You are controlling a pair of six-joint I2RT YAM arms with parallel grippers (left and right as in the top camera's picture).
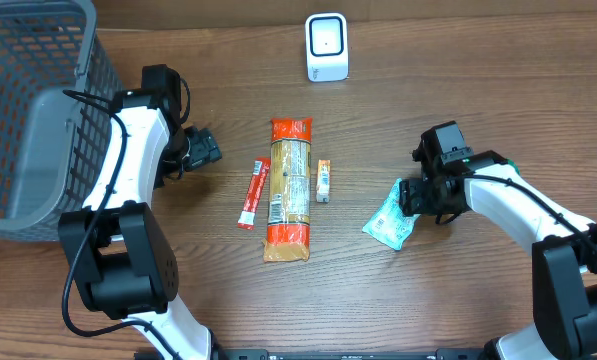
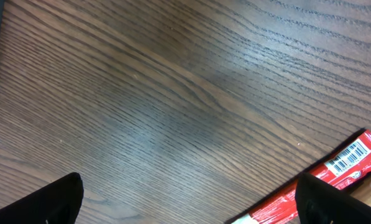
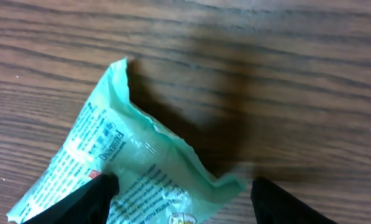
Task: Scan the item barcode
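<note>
A crumpled mint-green packet (image 1: 390,222) lies on the wood table right of centre. My right gripper (image 1: 409,196) hangs over its upper right corner. In the right wrist view the green packet (image 3: 129,168) lies between the spread jaws of the right gripper (image 3: 185,205). The left finger (image 3: 89,202) overlaps the packet and the right finger stands off it, so the gripper is open. The white barcode scanner (image 1: 327,47) stands at the back. My left gripper (image 1: 204,148) is open over bare wood, left of a red stick packet (image 1: 253,193). Its white barcode (image 2: 348,155) shows beside the left gripper (image 2: 188,208).
A long orange-and-tan package (image 1: 289,188) lies mid-table with a small yellow packet (image 1: 323,181) to its right. A grey mesh basket (image 1: 38,110) fills the far left, close behind the left arm.
</note>
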